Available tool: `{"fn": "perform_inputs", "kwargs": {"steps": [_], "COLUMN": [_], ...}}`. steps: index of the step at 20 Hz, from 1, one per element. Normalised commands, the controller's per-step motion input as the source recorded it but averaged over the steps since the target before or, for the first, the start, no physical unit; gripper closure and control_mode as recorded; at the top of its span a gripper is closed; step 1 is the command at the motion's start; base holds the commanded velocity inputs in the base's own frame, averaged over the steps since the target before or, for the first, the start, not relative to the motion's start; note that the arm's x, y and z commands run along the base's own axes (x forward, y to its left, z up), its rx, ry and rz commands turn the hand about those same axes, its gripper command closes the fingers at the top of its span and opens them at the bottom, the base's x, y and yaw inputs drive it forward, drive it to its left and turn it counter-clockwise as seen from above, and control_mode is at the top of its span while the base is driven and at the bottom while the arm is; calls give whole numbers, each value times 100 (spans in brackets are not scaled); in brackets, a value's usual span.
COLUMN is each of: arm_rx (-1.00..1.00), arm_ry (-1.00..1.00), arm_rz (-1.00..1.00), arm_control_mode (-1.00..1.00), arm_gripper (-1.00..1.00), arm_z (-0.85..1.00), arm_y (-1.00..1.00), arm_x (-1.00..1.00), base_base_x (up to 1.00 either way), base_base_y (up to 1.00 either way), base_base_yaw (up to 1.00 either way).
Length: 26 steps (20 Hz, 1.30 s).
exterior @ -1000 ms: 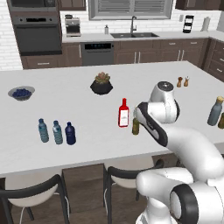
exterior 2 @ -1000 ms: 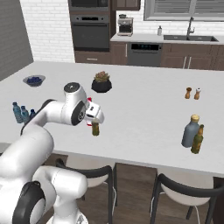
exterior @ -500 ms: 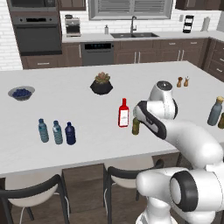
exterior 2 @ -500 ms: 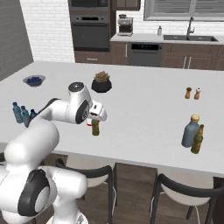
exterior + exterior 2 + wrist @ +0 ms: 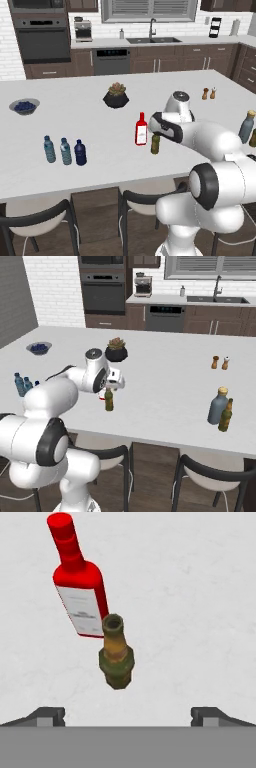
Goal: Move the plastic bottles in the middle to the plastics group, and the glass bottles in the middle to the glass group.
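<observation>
Brown glass is my target: my gripper (image 5: 128, 714) hangs wide open and empty above the brown bottle (image 5: 116, 658), which stands upright just beside the red bottle (image 5: 80, 587) mid-counter (image 5: 100, 125) toward the near edge, jaws spread to straddle its neck.

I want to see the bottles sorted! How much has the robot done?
Looks done: the navy bottle stands beside the two water bottles. In hand: nothing yet; the open pincer hovers over the brown bottle. Left: it and the red bottle sit mid-counter, far from the tall grey bottle.
</observation>
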Motion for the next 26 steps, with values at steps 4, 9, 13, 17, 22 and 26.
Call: {"fn": "perform_inputs", "kwargs": {"steps": [4, 9, 13, 17, 22, 26], "arm_rx": [0, 0, 0, 0, 0, 0], "arm_ry": [1, 0, 1, 0, 0, 0], "arm_rz": [9, 5, 4, 2, 1, 3], "arm_control_mode": [-100, -100, -100, -100, -100, -100], "arm_gripper": [-100, -100, -100, -100, -100, -100], "arm_z": [-14, -37, -33, -20, -11, -8], "arm_y": [0, 4, 2, 4, 0, 1], "arm_x": [22, 3, 18, 27, 23, 1], "base_base_x": [0, 0, 0, 0, 0, 0], "base_base_y": [0, 0, 0, 0, 0, 0], "base_base_yaw": [0, 0, 0, 0, 0, 0]}}
